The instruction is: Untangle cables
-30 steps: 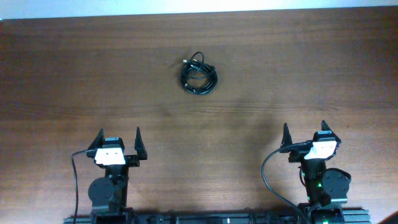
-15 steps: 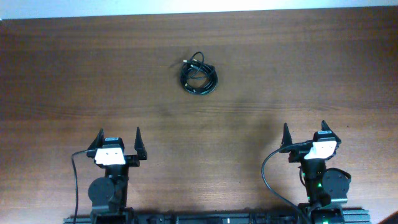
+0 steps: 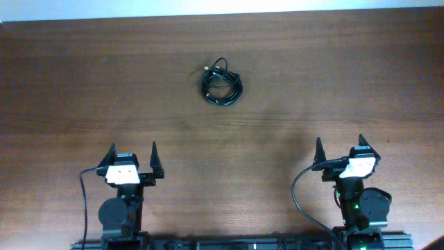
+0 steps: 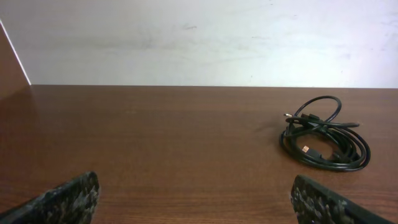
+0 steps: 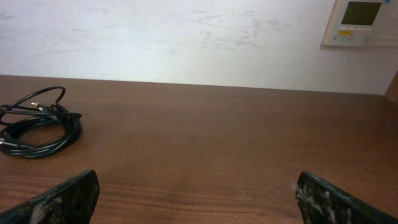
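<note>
The cables point(image 3: 221, 85) lie as a small knotted black coil on the brown wooden table, at the far middle. The coil also shows at the right of the left wrist view point(image 4: 324, 135) and at the left of the right wrist view point(image 5: 38, 129). My left gripper point(image 3: 132, 155) is open and empty near the front left edge, far from the coil. My right gripper point(image 3: 339, 148) is open and empty near the front right edge, also far from the coil. Both sets of fingertips show wide apart in the left wrist view point(image 4: 199, 199) and the right wrist view point(image 5: 199, 196).
The wooden table point(image 3: 333, 76) ends at a white wall point(image 5: 186, 37) behind. A wall thermostat point(image 5: 362, 20) hangs at the upper right of the right wrist view. Thick black arm wires point(image 3: 298, 194) loop by the right arm's base.
</note>
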You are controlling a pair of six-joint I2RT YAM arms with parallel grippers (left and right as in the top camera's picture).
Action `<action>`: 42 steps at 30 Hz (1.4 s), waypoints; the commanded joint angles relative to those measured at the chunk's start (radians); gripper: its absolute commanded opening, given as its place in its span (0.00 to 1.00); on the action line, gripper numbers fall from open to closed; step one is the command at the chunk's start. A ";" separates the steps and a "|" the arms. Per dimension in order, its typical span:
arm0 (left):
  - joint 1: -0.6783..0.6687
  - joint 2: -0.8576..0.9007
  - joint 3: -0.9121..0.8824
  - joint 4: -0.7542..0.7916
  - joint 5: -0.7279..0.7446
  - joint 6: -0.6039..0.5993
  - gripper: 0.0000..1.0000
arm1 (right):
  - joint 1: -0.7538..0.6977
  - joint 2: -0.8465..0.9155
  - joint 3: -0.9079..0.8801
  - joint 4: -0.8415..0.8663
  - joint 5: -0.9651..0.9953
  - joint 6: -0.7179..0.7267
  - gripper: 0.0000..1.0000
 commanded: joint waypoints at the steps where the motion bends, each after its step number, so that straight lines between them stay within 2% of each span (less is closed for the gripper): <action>1: -0.004 -0.001 -0.001 -0.009 0.014 0.019 0.99 | -0.004 0.005 -0.007 -0.004 0.005 -0.003 0.98; 19: -0.004 -0.001 -0.001 -0.009 0.014 0.019 0.99 | -0.003 0.005 -0.007 0.002 0.004 -0.002 0.98; 20: -0.004 -0.001 -0.001 -0.009 0.014 0.019 0.99 | -0.003 0.005 -0.007 0.011 -0.031 0.026 0.98; 22: -0.004 -0.001 -0.001 -0.009 0.014 0.019 0.99 | -0.003 0.005 -0.007 0.029 -0.388 0.257 0.98; 24: -0.004 -0.001 -0.001 -0.009 0.014 0.019 0.99 | -0.003 0.005 -0.007 0.048 -0.641 0.397 0.98; 26: -0.004 -0.001 -0.001 -0.007 0.015 0.019 0.99 | -0.003 0.005 -0.007 0.105 -0.690 0.511 0.98; 28: -0.004 -0.001 -0.001 -0.008 0.015 0.019 0.99 | -0.004 0.005 -0.007 0.268 -0.704 0.525 0.99; 30: -0.004 -0.001 -0.001 0.000 0.002 0.018 0.99 | -0.004 0.005 -0.005 0.515 -0.694 0.525 0.98; 31: -0.003 -0.001 -0.001 0.036 0.027 -0.018 0.99 | -0.004 0.005 0.009 0.592 -0.671 0.525 0.98; 32: -0.004 -0.001 -0.001 0.088 0.084 -0.102 0.99 | -0.004 0.005 0.043 0.607 -0.640 0.525 0.98; 34: -0.004 -0.001 -0.001 0.251 0.124 -0.171 0.99 | -0.004 0.005 0.117 0.548 -0.616 0.487 0.98; 36: -0.004 -0.001 0.013 0.470 0.124 -0.177 0.99 | -0.004 0.006 0.202 0.444 -0.612 0.404 0.99; 37: -0.004 -0.001 0.047 0.513 0.124 -0.176 0.99 | -0.005 0.011 0.266 0.346 -0.589 0.344 0.98; 39: -0.004 0.004 0.127 0.448 0.124 -0.176 0.99 | -0.005 0.031 0.379 0.164 -0.533 0.240 0.98; 42: -0.003 0.097 0.356 0.215 0.146 -0.157 0.99 | -0.005 0.154 0.610 -0.153 -0.488 0.108 0.98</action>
